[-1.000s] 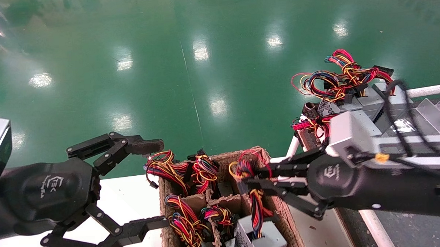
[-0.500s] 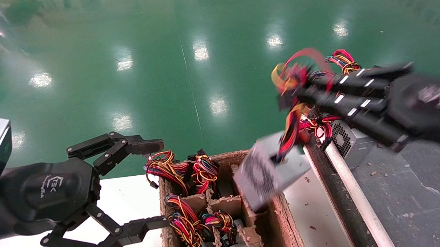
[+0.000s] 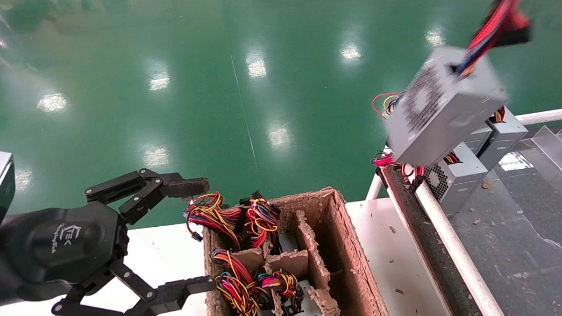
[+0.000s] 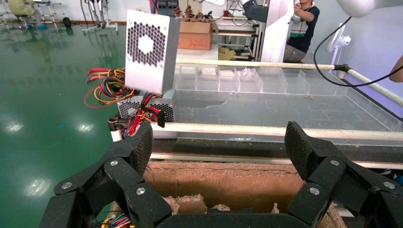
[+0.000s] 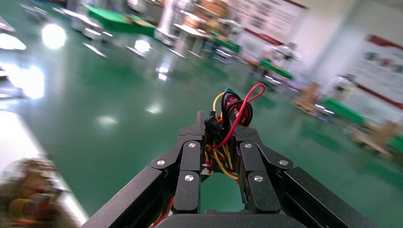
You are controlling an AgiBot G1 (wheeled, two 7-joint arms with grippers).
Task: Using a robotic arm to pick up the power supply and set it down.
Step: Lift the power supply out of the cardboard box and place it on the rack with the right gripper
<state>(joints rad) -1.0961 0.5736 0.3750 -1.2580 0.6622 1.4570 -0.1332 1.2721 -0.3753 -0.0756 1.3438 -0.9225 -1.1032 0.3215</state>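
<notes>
Our right tool (image 5: 219,130) holds the power supply (image 3: 440,110) by its wires (image 5: 233,111)
The grey box hangs in the air above other grey units (image 3: 454,177) by the rail. Our left tool (image 3: 190,236) waits wide open beside the cardboard box (image 3: 344,240)

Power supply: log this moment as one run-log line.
phase: carry | right gripper: shut on wire bundle | power supply: hanging airborne over conveyor units | left gripper: open, idle beside box
</notes>
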